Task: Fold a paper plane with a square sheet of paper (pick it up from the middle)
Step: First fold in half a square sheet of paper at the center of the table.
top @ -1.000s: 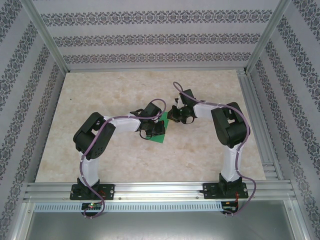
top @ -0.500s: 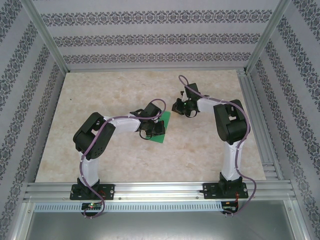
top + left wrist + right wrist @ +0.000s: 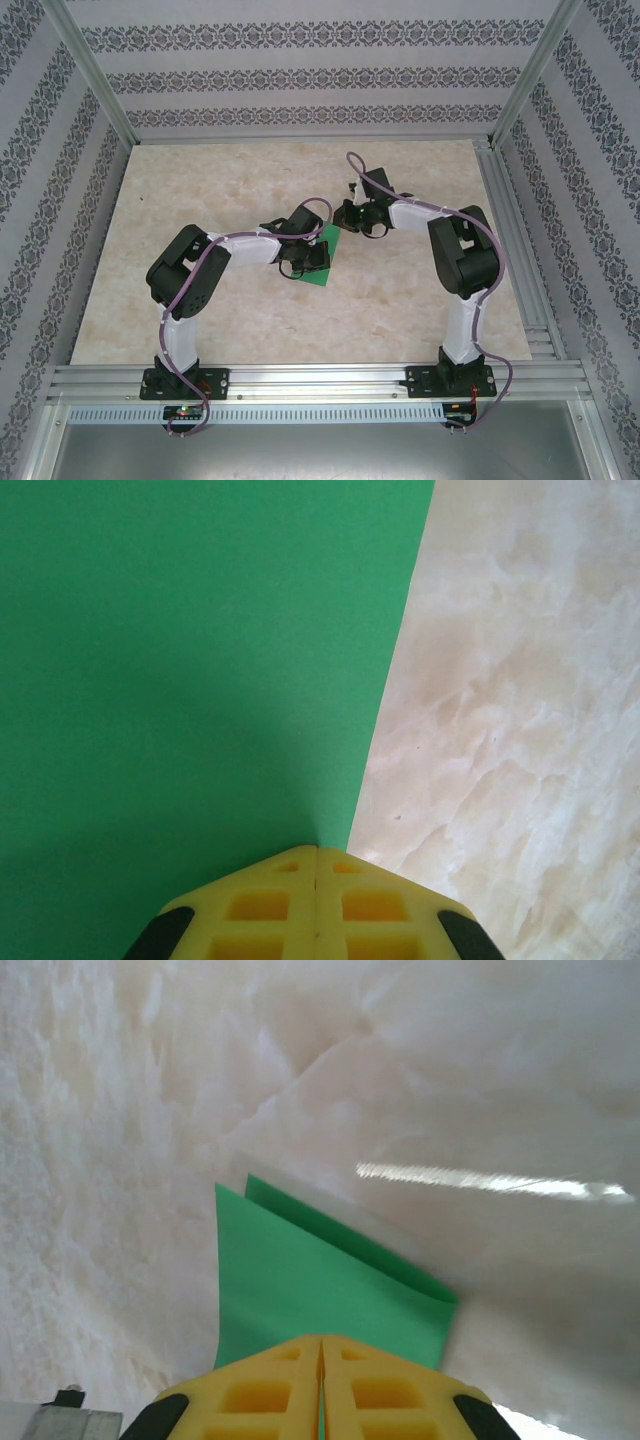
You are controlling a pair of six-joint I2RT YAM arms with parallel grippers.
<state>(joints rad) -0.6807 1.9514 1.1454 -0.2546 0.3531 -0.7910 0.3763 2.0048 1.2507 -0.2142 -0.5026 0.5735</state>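
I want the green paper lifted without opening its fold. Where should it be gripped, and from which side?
Probably at the layered corner of the green paper nearest the right gripper, approached from that side: two layers end in free edges there, while the shut left gripper pins the rest flat on the table.

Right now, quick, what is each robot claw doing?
Left gripper: shut, tips on the thin bright green paper sheet.
Right gripper: shut, moving just above the same sheet's edge.
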